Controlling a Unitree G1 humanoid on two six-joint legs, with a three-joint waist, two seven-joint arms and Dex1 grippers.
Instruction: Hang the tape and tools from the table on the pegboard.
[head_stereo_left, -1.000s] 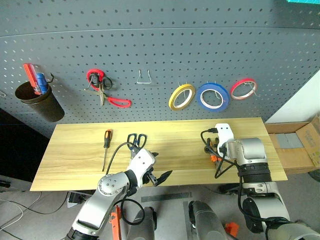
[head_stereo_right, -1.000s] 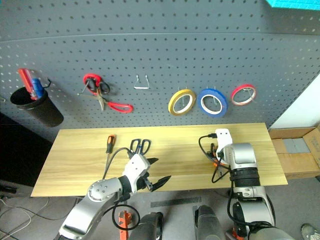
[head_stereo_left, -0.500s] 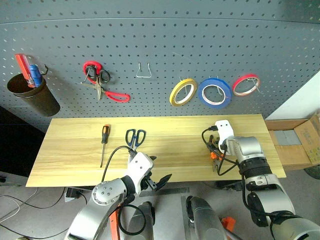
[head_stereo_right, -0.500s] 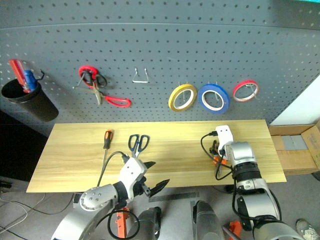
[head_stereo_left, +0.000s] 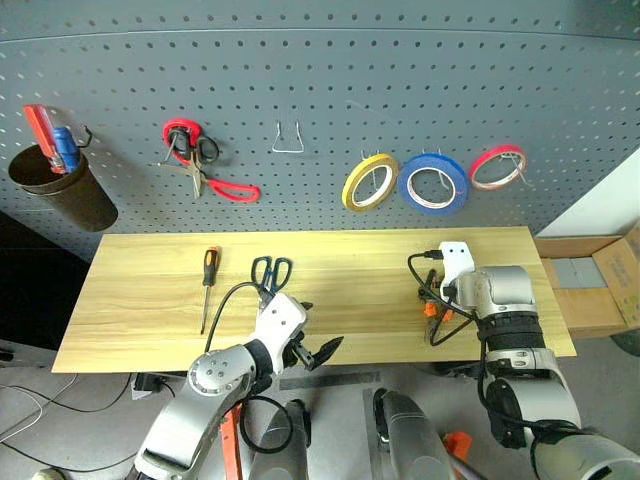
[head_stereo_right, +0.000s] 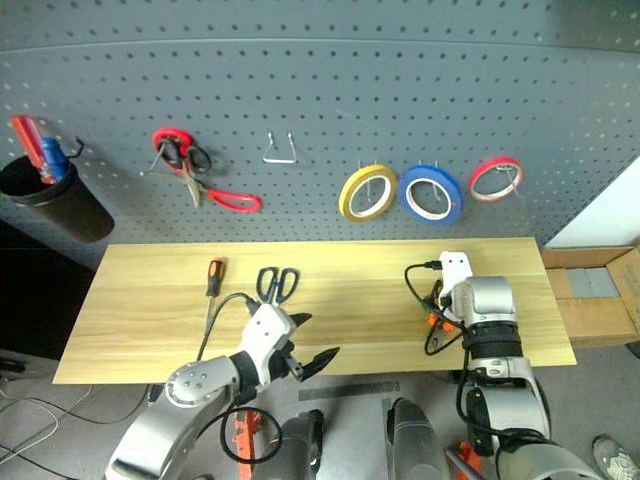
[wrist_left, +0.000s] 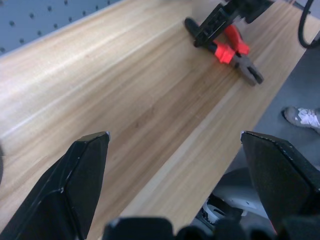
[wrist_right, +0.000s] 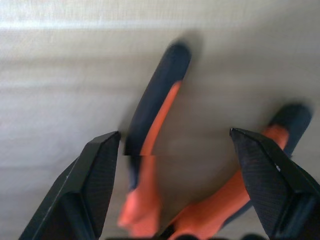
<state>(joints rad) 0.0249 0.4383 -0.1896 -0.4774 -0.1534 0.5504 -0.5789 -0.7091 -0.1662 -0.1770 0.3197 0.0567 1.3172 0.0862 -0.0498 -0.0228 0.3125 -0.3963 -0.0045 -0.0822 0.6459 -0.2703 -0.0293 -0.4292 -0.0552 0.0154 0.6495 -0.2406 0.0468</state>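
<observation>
Left gripper (head_stereo_left: 318, 352) hangs low, black fingers spread wide; right gripper (wrist_right: 175, 150) points steeply downward, fingers parted

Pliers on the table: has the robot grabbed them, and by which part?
No. The right gripper hangs open over the pliers' handles; the left gripper is open and empty.

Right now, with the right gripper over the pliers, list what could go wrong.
1. The right gripper stands open over the pliers, whose handles are spread; closing may catch one handle only.
2. The pliers lie near the table front edge; a nudge could push them off.
3. A black cable loops beside them and might snag.
</observation>
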